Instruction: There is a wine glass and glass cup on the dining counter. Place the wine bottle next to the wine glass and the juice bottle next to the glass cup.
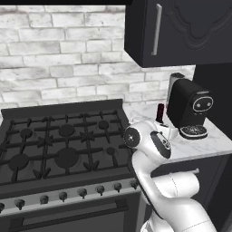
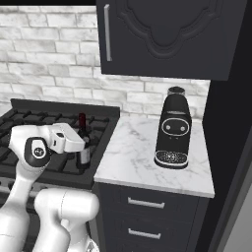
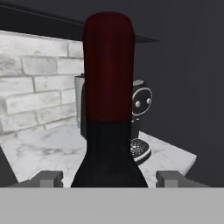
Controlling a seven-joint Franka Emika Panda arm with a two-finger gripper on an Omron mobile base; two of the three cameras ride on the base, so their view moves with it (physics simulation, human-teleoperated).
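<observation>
Beside the stove, the gripper straddles the wine bottle.

Even flat light, soft shadows — slightly blurry

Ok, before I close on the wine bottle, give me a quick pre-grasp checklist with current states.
1. Wine bottle upright: ok.
2. Bottle centred between the fingertips in the hand view: ok.
3. Gripper jaws spread either side of the bottle, not yet touching it: ok.
4. Coffee machine stands apart from the bottle: ok.
5. Bottle's base footing near the stove edge: cannot tell, the hand hides it.
</observation>
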